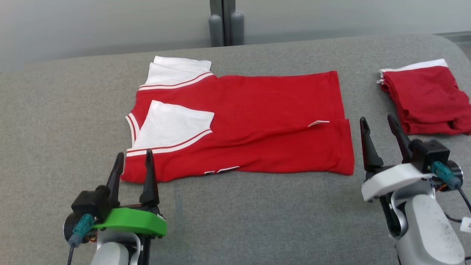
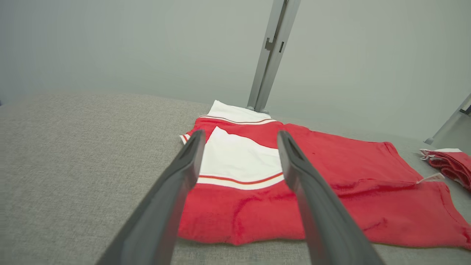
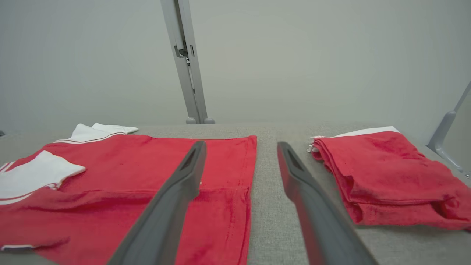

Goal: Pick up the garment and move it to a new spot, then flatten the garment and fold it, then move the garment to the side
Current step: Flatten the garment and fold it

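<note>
Seemingly mid-fold, the shirt (image 1: 239,121) lies flat at the bench's (image 1: 55,129) middle, sleeves tucked in. The left gripper (image 1: 134,154) and right gripper (image 1: 377,118) flank its near edge, both released and empty. The next move likely calls for pinching one end and folding across.

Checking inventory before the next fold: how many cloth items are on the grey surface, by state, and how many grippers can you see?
Laid out, partly folded: 1, the red and white shirt
Folded up at the side: 1, the folded red bundle
Grippers, jaws open: 2, the left gripper and the right gripper
Total: 4
</note>
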Controlling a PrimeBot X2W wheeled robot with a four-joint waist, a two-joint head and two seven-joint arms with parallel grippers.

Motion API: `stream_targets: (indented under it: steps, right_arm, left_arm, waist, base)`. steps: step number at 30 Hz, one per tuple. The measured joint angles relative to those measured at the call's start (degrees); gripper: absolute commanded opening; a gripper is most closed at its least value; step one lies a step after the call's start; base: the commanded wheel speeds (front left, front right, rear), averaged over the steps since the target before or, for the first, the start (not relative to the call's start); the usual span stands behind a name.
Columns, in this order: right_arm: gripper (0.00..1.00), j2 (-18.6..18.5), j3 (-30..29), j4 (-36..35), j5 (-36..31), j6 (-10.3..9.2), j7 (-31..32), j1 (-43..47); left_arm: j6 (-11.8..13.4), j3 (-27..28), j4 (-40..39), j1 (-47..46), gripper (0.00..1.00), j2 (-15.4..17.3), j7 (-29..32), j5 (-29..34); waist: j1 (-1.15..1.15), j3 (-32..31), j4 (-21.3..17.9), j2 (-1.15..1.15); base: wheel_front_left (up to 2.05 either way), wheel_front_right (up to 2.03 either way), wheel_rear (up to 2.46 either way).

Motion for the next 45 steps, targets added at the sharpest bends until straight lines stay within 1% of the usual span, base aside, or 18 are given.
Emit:
stream_targets:
  steps: [5,10,19,23,26,34,37,41,42,43,44,45]
  right_arm:
    - [1.00,0.02,1.03,-2.24,1.93,0.00,-0.16,5.37]
    - [1.00,0.02,1.54,-2.80,3.78,0.00,-0.22,9.35]
    - [1.00,0.02,2.13,-2.76,4.57,0.00,-0.23,10.71]
    - [1.00,0.02,2.53,-2.24,4.58,0.00,-0.23,10.21]
    - [1.00,0.03,3.13,-1.53,4.58,0.00,-0.23,9.78]
    - [1.00,0.04,4.52,-0.81,4.57,0.00,0.12,7.91]
    - [1.00,0.03,5.08,-0.65,4.58,0.00,0.22,7.60]
    - [1.00,0.03,5.38,-0.25,4.67,0.00,0.65,7.09]
    - [1.00,0.04,5.43,-0.15,4.68,0.00,0.86,6.97]
    - [1.00,0.03,5.45,0.03,4.77,0.00,1.14,6.91]
    - [1.00,0.03,5.42,0.36,4.83,0.00,1.37,6.91]
    - [1.00,0.02,5.39,0.70,4.85,0.00,1.80,6.91]
  left_arm:
    - [0.30,0.29,0.37,2.80,1.00,0.00,-0.01,-0.21]
    - [0.83,0.62,0.09,5.42,1.00,0.00,-0.01,-1.04]
    - [1.76,0.27,0.02,6.61,1.00,0.00,-0.01,-1.16]
    - [1.90,-0.03,2.77,6.17,1.00,0.00,0.00,-1.25]
    - [2.44,0.29,6.62,4.39,1.00,-0.03,2.46,-3.21]
    - [4.64,4.63,15.39,-2.92,1.00,0.13,14.49,-11.03]
    - [4.81,6.30,17.25,-5.27,1.00,0.15,16.95,-14.13]
    - [4.65,7.73,19.04,-7.30,1.00,0.11,18.29,-17.34]
    - [4.42,7.87,19.25,-7.62,0.86,0.09,18.44,-17.93]
    - [4.26,8.12,19.42,-7.97,0.69,0.04,18.42,-18.93]
    - [3.96,8.36,19.64,-8.26,0.46,0.04,18.36,-19.62]
    - [3.86,8.44,19.79,-8.50,0.35,0.04,18.11,-19.98]
  waist:
    - [0.00,-2.67,-0.49,0.00]
    - [0.00,-4.97,-0.75,0.00]
    - [0.00,-5.34,-0.52,0.00]
    - [0.00,-4.56,-0.51,0.00]
    - [0.00,-3.92,-0.56,0.00]
    - [0.00,-2.00,-1.53,0.00]
    - [0.00,-1.20,-2.25,0.00]
    - [0.00,-0.02,-3.28,0.00]
    - [0.00,0.22,-3.48,0.00]
    - [0.00,0.52,-3.71,0.00]
    - [0.00,0.81,-3.91,0.00]
    - [0.00,1.02,-4.05,0.00]
  base:
    - [0.00,0.00,0.00]
    - [0.00,0.00,0.00]
    - [0.00,0.00,0.00]
    - [0.00,0.00,0.00]
    - [0.00,0.00,0.00]
    - [0.00,0.00,0.00]
    - [0.00,0.00,0.00]
    - [0.00,0.00,0.00]
    - [0.00,0.00,0.00]
    - [0.00,0.00,0.00]
    - [0.00,0.00,0.00]
    - [0.00,0.00,0.00]
